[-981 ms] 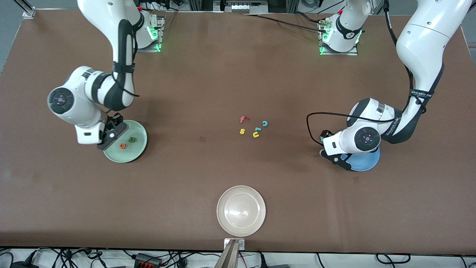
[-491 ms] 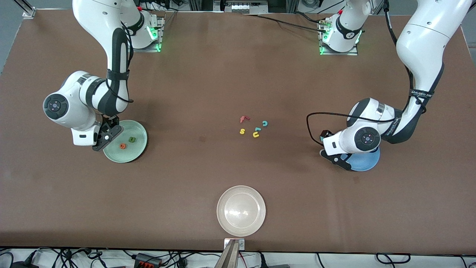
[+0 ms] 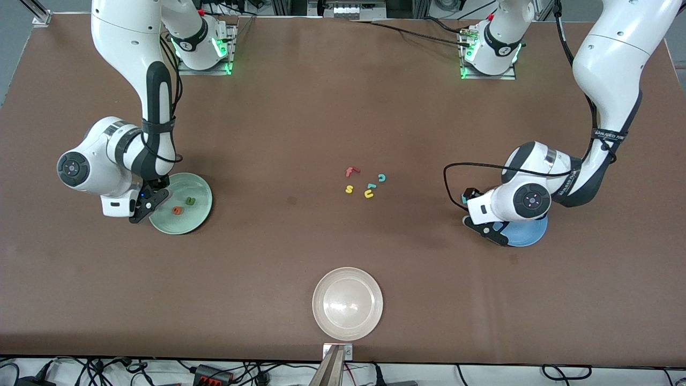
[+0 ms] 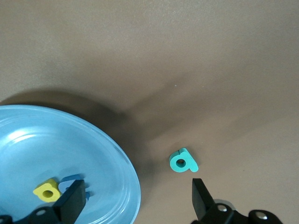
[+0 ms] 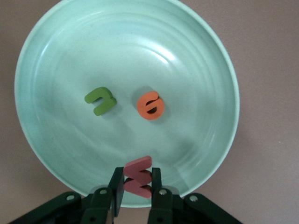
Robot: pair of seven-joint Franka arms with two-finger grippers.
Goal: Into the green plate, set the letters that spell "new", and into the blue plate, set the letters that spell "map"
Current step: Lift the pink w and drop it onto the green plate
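The green plate [image 3: 194,219] [image 5: 140,51] lies toward the right arm's end of the table. On it lie a dark green n [image 3: 189,201] [image 5: 100,101] and an orange e [image 3: 176,210] [image 5: 151,105]. My right gripper [image 3: 143,206] [image 5: 137,182] hangs over that plate's rim, shut on the pinkish-red w [image 5: 138,176]. The blue plate [image 3: 528,234] [image 4: 56,140] holds a yellow a [image 4: 46,191] and a blue m [image 4: 69,178], half hidden by a finger. A teal p [image 4: 183,161] lies on the table just outside the blue plate. My left gripper [image 3: 490,231] [image 4: 136,191] is open over that rim.
Several loose letters sit mid-table: a red f [image 3: 351,171], a teal c [image 3: 381,177], a yellow s [image 3: 349,188] and a yellow u [image 3: 368,194]. A cream-white plate [image 3: 347,321] rests near the table's front edge.
My right gripper has slid with the w out to the green plate's rim at the right arm's end. The left arm has hardly moved.
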